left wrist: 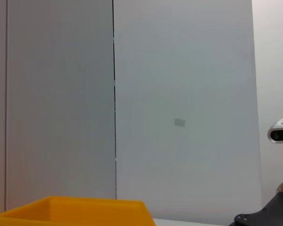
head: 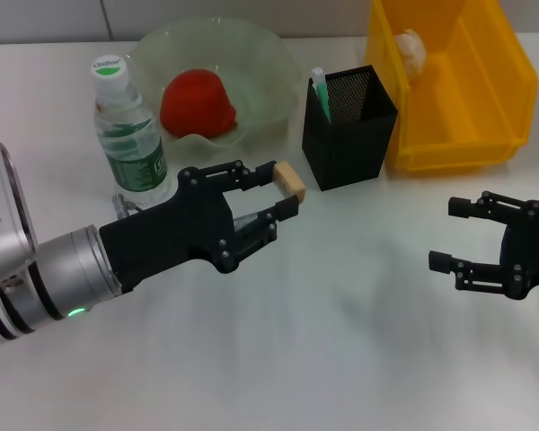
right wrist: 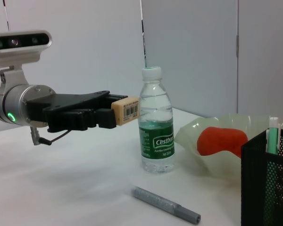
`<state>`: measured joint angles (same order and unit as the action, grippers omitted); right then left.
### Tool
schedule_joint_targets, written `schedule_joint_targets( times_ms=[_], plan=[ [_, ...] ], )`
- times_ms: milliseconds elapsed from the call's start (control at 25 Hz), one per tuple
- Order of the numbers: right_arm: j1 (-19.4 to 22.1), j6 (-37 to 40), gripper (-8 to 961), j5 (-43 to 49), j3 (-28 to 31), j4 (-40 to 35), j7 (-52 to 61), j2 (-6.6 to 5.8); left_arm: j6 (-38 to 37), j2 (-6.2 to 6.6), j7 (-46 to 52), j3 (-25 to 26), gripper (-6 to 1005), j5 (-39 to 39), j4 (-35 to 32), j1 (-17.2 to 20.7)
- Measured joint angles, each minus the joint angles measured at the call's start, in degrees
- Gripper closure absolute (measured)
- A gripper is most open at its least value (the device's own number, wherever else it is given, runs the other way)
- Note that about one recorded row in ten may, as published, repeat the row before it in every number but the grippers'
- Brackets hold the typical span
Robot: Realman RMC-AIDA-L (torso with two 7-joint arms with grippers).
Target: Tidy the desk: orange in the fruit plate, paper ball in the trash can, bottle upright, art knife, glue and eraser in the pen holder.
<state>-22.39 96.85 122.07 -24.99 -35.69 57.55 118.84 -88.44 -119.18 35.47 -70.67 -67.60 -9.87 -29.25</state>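
Head view shows you the left gripper pinching the eraser between its fingertips, raised clear of the table. The eraser's long axis runs across the jaws, roughly level, as the right wrist view confirms.

Note the key relation: the pen holder lies just ahead of the left gripper and toward the robot's right, with its open mouth facing up. The eraser is near the holder's front wall but not over the opening. You should judge the coming move as carrying the eraser toward the open right gripper.

The left arm is the nearer one and already has the load. The right gripper hovers with its jaws spread and empty, well apart from the holder, in front of the yellow trash can.

The bottle stands upright beside the fruit plate. A grey art knife lies on the table near the bottle.
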Motion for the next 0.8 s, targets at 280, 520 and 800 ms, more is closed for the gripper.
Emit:
schedule_joint_targets(
  times_ms=[280,520,800],
  plan=[
    [-0.2,0.4,198,0.0,-0.1,0.0,1.1,-0.06,-1.0,0.03,0.0,-0.1,559,-0.2,0.1,0.1],
    [-0.3,0.3,202,0.1,-0.2,0.0,1.1,0.01,-1.5,0.08,0.1,-0.1,555,-0.4,0.0,0.2],
    [-0.3,0.5,206,0.2,-0.1,0.0,1.8,-0.01,-1.4,0.49,3.3,-3.3,550,-0.8,-0.7,-0.2]
  ],
)
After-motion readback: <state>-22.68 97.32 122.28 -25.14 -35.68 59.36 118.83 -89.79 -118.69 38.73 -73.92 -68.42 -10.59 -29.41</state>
